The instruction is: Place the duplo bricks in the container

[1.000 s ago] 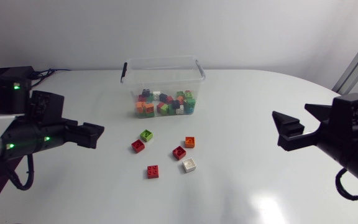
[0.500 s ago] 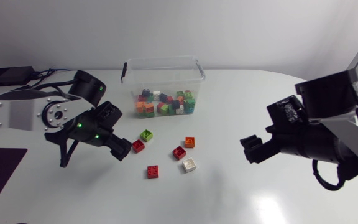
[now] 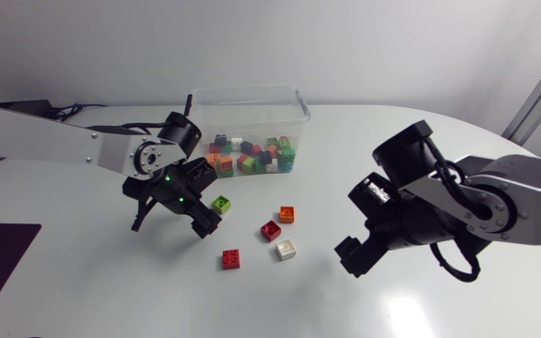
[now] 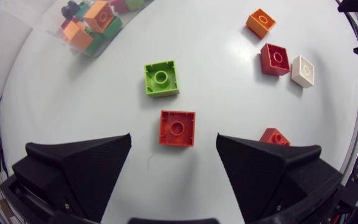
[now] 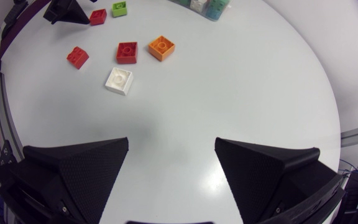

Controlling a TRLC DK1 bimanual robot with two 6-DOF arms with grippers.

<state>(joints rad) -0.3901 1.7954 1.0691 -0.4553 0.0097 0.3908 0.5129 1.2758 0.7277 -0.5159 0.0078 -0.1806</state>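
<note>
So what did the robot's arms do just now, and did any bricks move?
The left gripper swung in from its side and now hangs open above a red brick. The right gripper, open too, swung in toward the white brick. Nothing was grabbed or dropped. The loose bricks and the container stayed put.

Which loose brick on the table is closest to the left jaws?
The red brick just ahead of the open left jaws, next to the green brick; the others lie farther.

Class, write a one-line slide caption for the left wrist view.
Left gripper, jaws open either side of a red brick, with a green brick just ahead.
</note>
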